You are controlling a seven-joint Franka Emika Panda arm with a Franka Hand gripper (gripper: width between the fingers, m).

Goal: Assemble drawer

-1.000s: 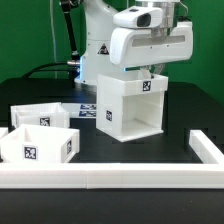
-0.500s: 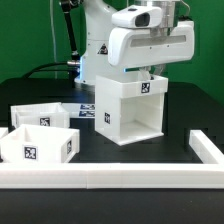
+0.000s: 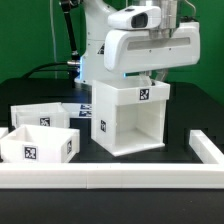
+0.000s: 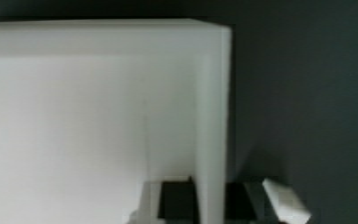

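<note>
The gripper point(image 4: 215, 203) is clamped on a thin wall of the drawer housing point(image 3: 128, 122) (its fingertips are cut off in the wrist view and hidden behind the housing's near wall in the exterior view). The housing is mid-table point(image 3: 175, 160), to the exterior view's right of the two trays point(image 3: 40, 145).

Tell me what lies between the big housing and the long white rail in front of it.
Nothing: in the exterior view, only a bare strip of black table separates the housing from the rail.

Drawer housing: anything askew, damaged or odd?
Nothing stands out. The drawer housing stands upright and intact, one wall clamped in the gripper; the front tray and rear tray sit upright, undamaged, at the exterior view's left.
</note>
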